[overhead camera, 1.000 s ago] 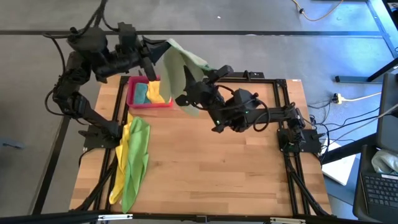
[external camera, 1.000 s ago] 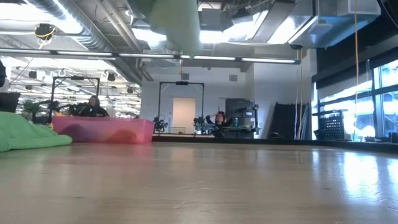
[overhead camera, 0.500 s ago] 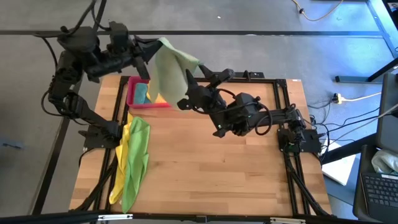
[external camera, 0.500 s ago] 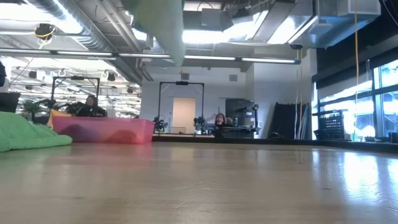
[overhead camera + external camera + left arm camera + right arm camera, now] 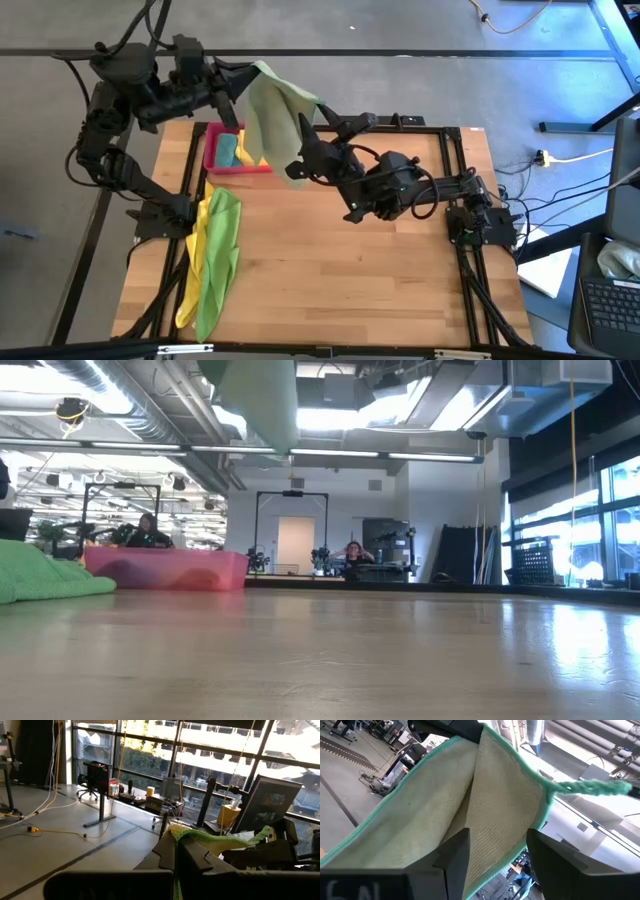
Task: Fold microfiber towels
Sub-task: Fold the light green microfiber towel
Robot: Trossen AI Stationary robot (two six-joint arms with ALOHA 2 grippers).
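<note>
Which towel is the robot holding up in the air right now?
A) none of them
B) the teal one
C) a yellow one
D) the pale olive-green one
D: the left claw is shut on the pale olive-green towel, which hangs above the table.

left claw (image 5: 176, 851) pinching green towel (image 5: 220, 839), windows beyond

The hanging pale olive towel (image 5: 262, 400) is cut off by the low view's top edge; its held corner lies out of that view. In the high view, the left gripper's (image 5: 243, 85) fingertips show at the towel's top corner. The pink tray (image 5: 215, 160) is partly hidden behind the towel and the left arm. The folds of the two towels (image 5: 212, 260) at the table's left edge cannot be resolved.
</note>
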